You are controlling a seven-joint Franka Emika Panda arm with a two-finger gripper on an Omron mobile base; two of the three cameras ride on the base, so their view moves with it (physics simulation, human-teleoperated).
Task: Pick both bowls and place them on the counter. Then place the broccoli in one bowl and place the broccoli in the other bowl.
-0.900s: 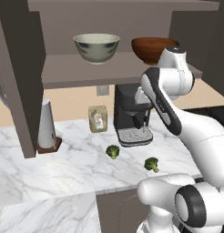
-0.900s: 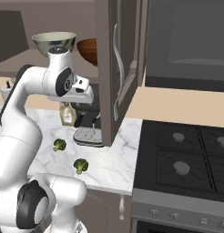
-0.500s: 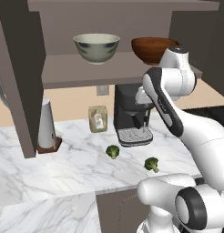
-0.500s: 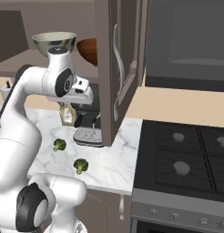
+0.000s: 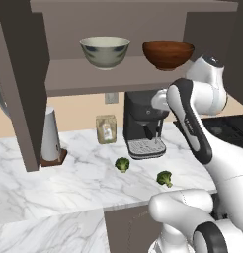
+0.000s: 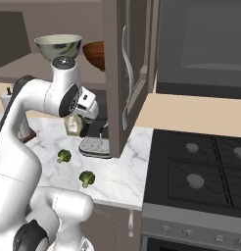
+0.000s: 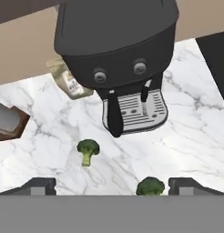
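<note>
Both bowls sit up on the cabinet shelf, side by side but not touching. The pale grey-cream bowl (image 5: 104, 51) with the faint blue marks is on the left in the left base view, and the glossy red-brown bowl (image 5: 168, 54) is to its right. From the right base camera the pale bowl shows up well, but a cabinet door (image 6: 126, 73) hanging open covers most of the dark one, so I can only see a sliver of it there.

Down on the white marble counter (image 5: 69, 183) there are two bits of broccoli, a little apart from each other. One broccoli floret (image 5: 122, 164) lies just in front of the black coffee machine (image 5: 143, 122), and the other floret (image 5: 164, 178) is nearer the counter's front edge.

The arm is curled up high with its hand pointed down over the counter. In the hand view the gripper (image 7: 112, 186) has its two dark tips spread far apart at the bottom corners with nothing between them, so it's wide open and empty. The near floret sits right between those tips at the bottom of that view, clearly down on the marble below them.

Other stuff on the counter: a small bag (image 5: 106, 129) with a label by the back wall, left of the coffee machine, and a tall pale canister (image 5: 50, 134) on a brown coaster further left. The black stovetop (image 6: 201, 169) is off to the right.
</note>
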